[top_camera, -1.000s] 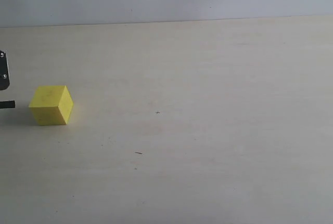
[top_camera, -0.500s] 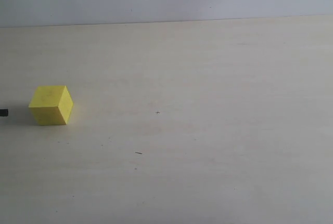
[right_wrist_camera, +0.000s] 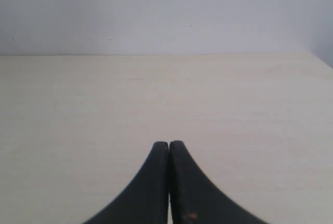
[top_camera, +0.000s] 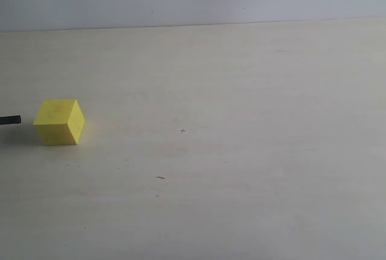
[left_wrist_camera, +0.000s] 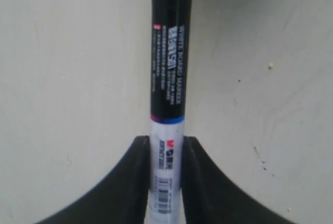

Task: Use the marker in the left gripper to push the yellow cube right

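- Yellow cube [top_camera: 59, 122]: sits on the table [top_camera: 241, 151] at the far left of the exterior view. The push is judged not begun, so the whole rightward travel is left.
- Marker [top_camera: 10, 119]: its black end enters from the left edge, lying level and aimed at the cube's left face. It is near the cube but not touching.
- Left gripper [left_wrist_camera: 165, 146]: jaws clamped on the marker's white barrel, with the marker projecting straight ahead. The arm is outside the exterior view.
- Right gripper [right_wrist_camera: 168, 146]: jaws pressed together, holding nothing, held high over the table.

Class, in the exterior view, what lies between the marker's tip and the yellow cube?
Only a short bare strip of table; the exterior view shows the marker pointing at the yellow cube, not touching it.
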`<state>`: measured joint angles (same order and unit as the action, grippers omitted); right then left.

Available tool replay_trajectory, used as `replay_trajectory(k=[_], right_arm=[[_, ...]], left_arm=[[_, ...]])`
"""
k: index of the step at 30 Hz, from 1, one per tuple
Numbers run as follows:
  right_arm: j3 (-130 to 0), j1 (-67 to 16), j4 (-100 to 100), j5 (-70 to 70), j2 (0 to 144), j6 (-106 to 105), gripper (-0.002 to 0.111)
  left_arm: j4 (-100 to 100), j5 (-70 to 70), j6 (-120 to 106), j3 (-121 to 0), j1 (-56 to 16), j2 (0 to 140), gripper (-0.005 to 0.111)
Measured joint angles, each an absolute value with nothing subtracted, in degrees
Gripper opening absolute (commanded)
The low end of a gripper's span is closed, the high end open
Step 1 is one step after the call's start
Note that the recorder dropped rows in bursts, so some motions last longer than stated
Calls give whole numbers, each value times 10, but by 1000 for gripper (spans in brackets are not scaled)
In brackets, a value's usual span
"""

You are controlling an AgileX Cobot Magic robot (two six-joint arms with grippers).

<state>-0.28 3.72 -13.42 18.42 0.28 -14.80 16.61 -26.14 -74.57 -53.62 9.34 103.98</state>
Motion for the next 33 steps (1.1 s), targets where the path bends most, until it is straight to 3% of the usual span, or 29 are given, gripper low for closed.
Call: replay_trajectory(k=[9,19,27,33], right_arm=[[-3,37,-134,184,3,-148,0],[-3,37,-134,184,3,-148,0],[-3,37,-134,184,3,-148,0],[-3,37,-134,184,3,-148,0]], left_arm=[[165,-259,-760,-536,82,1040,0],[169,-286,-742,-536,-40,1040,0],[242,-349,-682,-536,-25,1040,0],[242,-318,-676,-536,-37,1040,0]])
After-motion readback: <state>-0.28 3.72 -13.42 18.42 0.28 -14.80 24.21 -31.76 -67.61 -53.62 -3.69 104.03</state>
